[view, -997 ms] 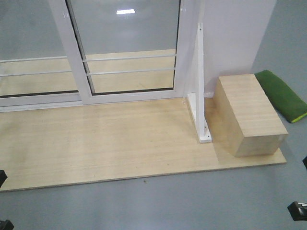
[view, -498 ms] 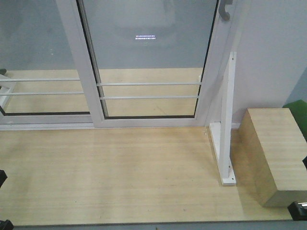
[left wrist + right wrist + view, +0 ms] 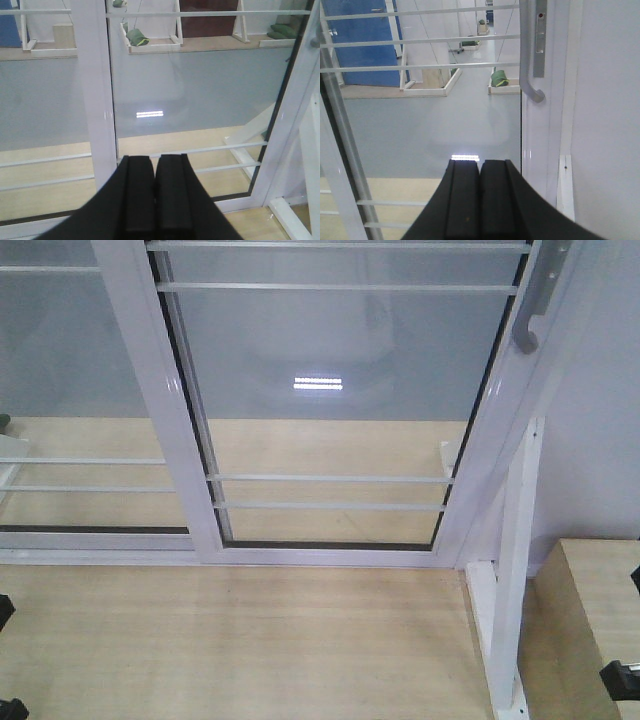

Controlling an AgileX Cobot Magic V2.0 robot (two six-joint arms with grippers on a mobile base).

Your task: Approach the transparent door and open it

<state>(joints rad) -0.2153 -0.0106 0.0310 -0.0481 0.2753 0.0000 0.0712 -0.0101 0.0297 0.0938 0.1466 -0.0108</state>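
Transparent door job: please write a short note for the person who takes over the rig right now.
Left gripper: shut, holding nothing, facing the transparent door low down.
Right gripper: shut, holding nothing, below and left of the grey handle, not touching it.
The transparent door is directly ahead, at the back of the wooden platform, and looks closed against the right side. The handle-less panel is to its left.
Done: the base is close in front of the door.
Left: bring the right gripper to the handle, then slide the door, probably leftward.
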